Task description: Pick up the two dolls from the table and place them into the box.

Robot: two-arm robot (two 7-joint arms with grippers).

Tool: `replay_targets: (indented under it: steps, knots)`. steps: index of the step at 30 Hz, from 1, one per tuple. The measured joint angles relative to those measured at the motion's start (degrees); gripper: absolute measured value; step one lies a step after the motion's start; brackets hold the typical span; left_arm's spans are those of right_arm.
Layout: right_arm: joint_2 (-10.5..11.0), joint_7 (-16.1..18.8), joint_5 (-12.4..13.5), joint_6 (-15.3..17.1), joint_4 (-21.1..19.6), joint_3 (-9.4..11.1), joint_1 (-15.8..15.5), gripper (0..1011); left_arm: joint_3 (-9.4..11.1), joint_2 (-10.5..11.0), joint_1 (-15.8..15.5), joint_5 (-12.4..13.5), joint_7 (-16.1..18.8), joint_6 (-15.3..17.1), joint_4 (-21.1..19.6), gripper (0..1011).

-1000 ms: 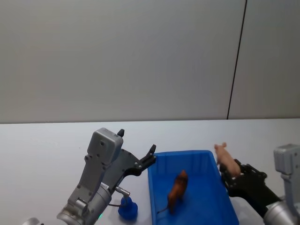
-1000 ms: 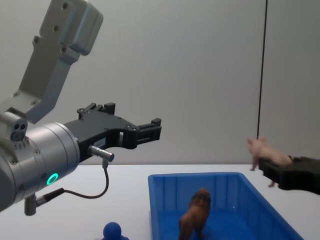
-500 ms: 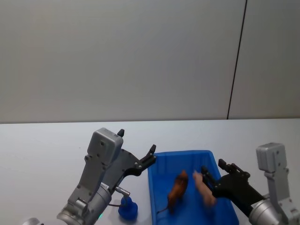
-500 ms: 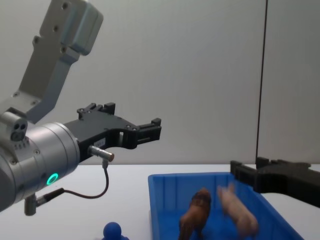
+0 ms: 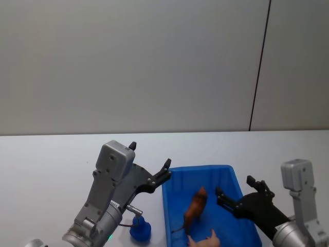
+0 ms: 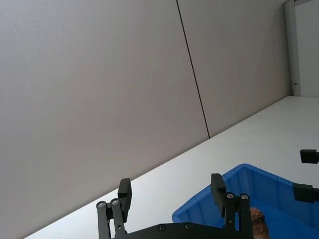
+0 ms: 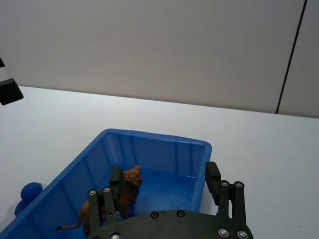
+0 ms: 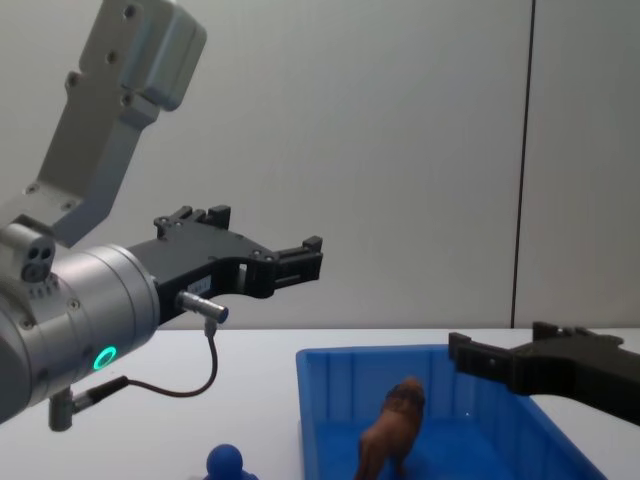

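Note:
The brown doll (image 5: 196, 206) stands upright inside the blue box (image 5: 200, 169), also seen as the brown doll (image 7: 127, 191) in the right wrist view and the brown doll (image 8: 394, 430) in the chest view. The pale pink doll (image 5: 205, 241) lies in the box at its near end, partly cut off by the picture's edge. My right gripper (image 5: 237, 192) hovers open over the box's right side with nothing between its fingers (image 7: 116, 178). My left gripper (image 5: 165, 172) hangs open and still just left of the box's far left corner, raised above the table.
A small blue knob-shaped object (image 5: 139, 229) stands on the white table left of the box, under my left arm. The table runs back to a plain grey wall with a dark vertical seam.
My right gripper swung left over the box and let go of the pink doll, which dropped into the box and now lies at its near end. The left arm has not moved.

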Motion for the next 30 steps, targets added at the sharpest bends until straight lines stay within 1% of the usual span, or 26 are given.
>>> replay_targets:
  steps: [1,4,11,21,30]
  knots:
    - [0.06,-0.25,0.09,-0.10,-0.02,0.05,-0.11,1001,0.00,0.00,0.00,0.00,0.00,0.00,0.00,1001]
    - [0.19,-0.71,0.21,-0.31,-0.22,0.16,-0.35,1001,0.00,0.00,0.00,0.00,0.00,0.00,0.00,1001]
    - [0.77,-3.01,0.73,-0.97,-1.25,0.73,-1.41,1001,0.00,0.00,0.00,0.00,0.00,0.00,0.00,1002]
    - [2.08,-7.29,1.83,-1.74,-2.81,2.02,-3.56,1001,0.00,0.00,0.00,0.00,0.00,0.00,0.00,1001]
    - [2.73,-9.23,2.35,-2.07,-3.46,2.67,-4.68,1001,-0.03,-0.01,0.04,-0.03,0.00,0.05,0.00,1001]
